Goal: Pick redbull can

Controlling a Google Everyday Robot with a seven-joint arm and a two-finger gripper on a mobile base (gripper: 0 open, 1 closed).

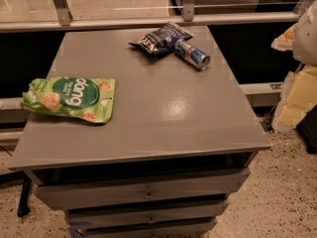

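Slim blue-and-silver redbull can [192, 54] lies sideways, touching a dark blue snack bag [159, 37]. My pincer [297, 98] is at the right edge; it is open.

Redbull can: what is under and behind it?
The redbull can lies on the grey cabinet top. The dark blue snack bag lies at its far end; that end is not visible. The gripper is at the right edge, off the cabinet.

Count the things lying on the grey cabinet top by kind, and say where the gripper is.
Drink cans: 1, the redbull can, on its side.
Snack bags: 2, the dark blue snack bag beside the can, the green snack pouch near the left edge.
Total: 3.
The gripper is at the view's right edge, off the cabinet top.
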